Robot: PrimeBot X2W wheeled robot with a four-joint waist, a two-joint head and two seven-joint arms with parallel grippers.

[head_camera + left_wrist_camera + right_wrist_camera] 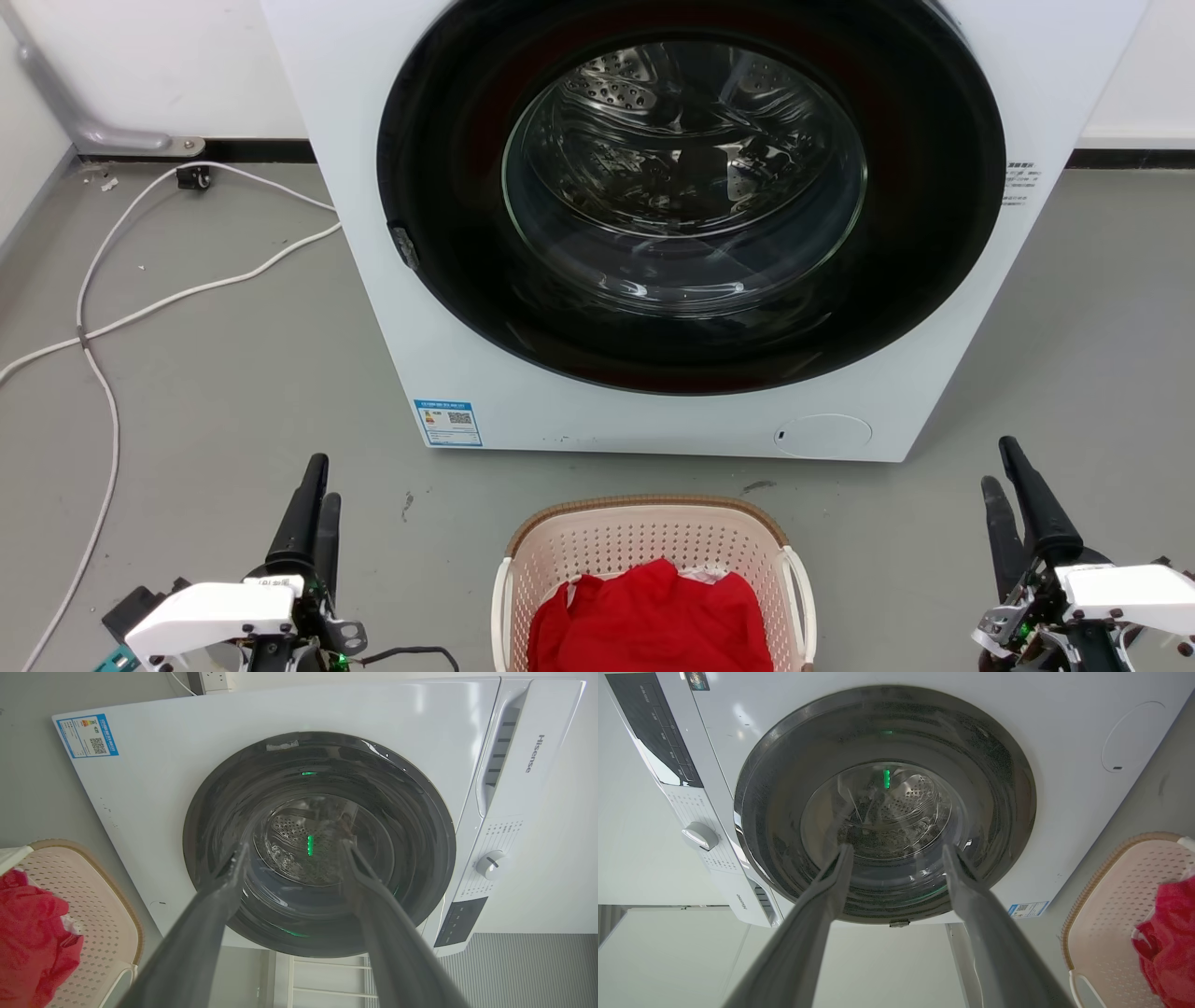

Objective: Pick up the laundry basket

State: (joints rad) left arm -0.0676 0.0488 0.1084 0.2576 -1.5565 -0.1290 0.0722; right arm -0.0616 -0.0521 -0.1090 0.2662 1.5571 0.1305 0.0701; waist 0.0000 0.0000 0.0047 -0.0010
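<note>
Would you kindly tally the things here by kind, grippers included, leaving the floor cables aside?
washing machine: 1
laundry basket: 1
red garment: 1
grippers: 2 (left gripper, right gripper)
Total: 5

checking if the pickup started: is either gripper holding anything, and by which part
Nothing is held. The left gripper and right gripper are open and empty, clear of the laundry basket.
</note>
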